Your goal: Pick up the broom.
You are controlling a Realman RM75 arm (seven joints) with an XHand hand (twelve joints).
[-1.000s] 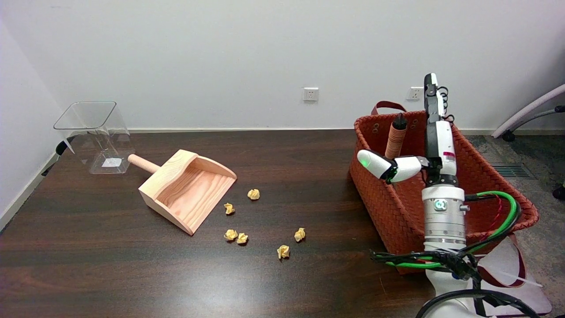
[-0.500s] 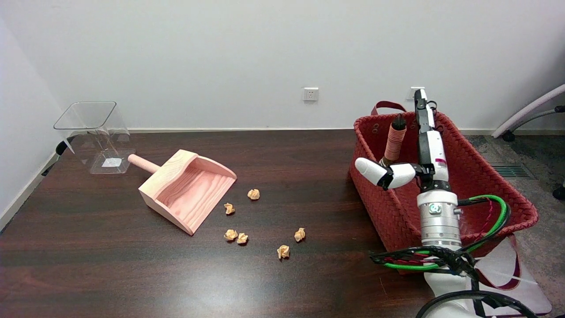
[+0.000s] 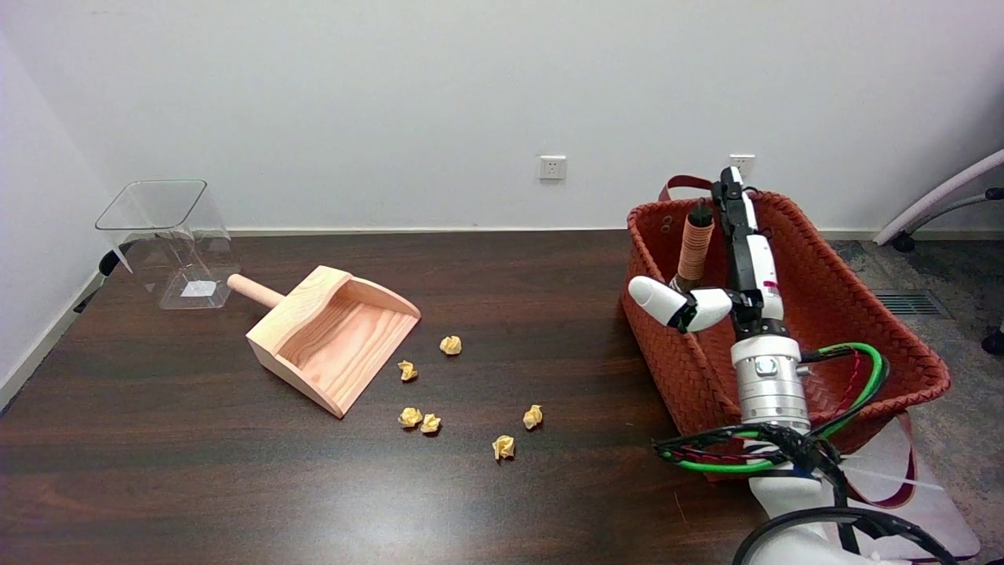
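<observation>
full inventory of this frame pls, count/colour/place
broom: 1, brown handle with black tip, standing in the basket
basket: 1, red-brown woven, table's right end
dustpan: 1, pale wood, left of centre
paper wads: 6, yellow, scattered right of dustpan
clear bin: 1, transparent, far left
table: 1, dark wood
wall sockets: 2, white, back wall
right robot hand: 1, black-and-white, above the basket beside the broom handle, holding nothing

Brightness: bright and even throughout.
Source: overhead, soft and diffuse.
Glare: broad pale sheen on the dark counter (image 3: 376, 518) near the bottom edge.
Shadows: small and faint, tucked under the paper scraps (image 3: 503, 447) and dustpan (image 3: 333, 339).
Focus: sharp across the frame, free of motion blur.
</observation>
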